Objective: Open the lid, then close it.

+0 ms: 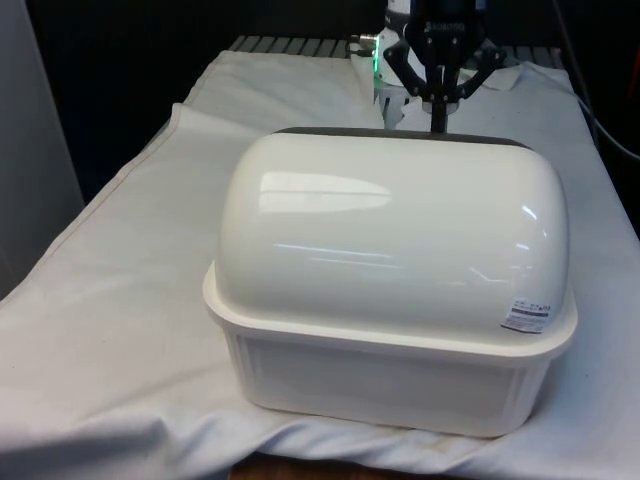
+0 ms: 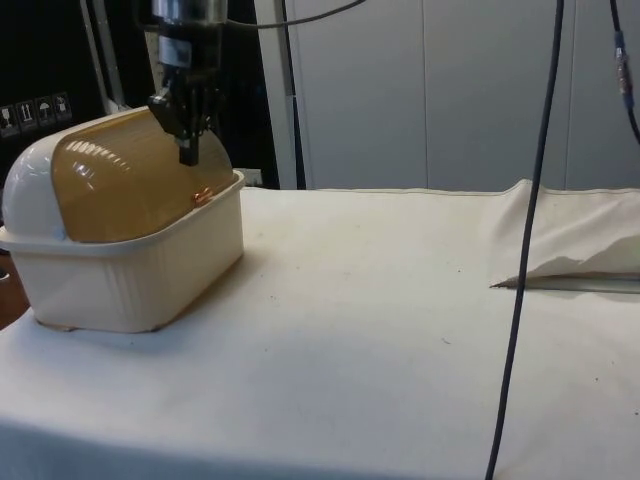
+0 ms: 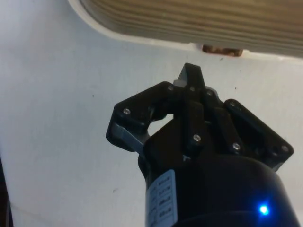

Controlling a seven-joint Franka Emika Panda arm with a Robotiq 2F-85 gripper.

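Cream plastic bread box [image 1: 390,300] sat ahead of the tool [image 1: 438,125], its small sticker [image 1: 527,318] unreadable. From the side, its tan slatted lid [image 2: 135,185] lay shut ahead of the tool's pressed-together fingers [image 2: 188,152]. Wrist view: a copper handle [image 3: 221,48] just ahead.

Bread box [image 1: 390,300] glossy cream plastic; its roll lid [image 2: 130,185] ribbed, wood-look; cloth [image 2: 400,330] on the tabletop matt, creased; hand [image 2: 189,150] matt black.

A white cloth [image 2: 380,330] is covering the counter [image 1: 330,470], apparently wood beneath. The cream bread box [image 1: 390,370] is sitting on it, just ahead of the end effector [image 2: 189,155].
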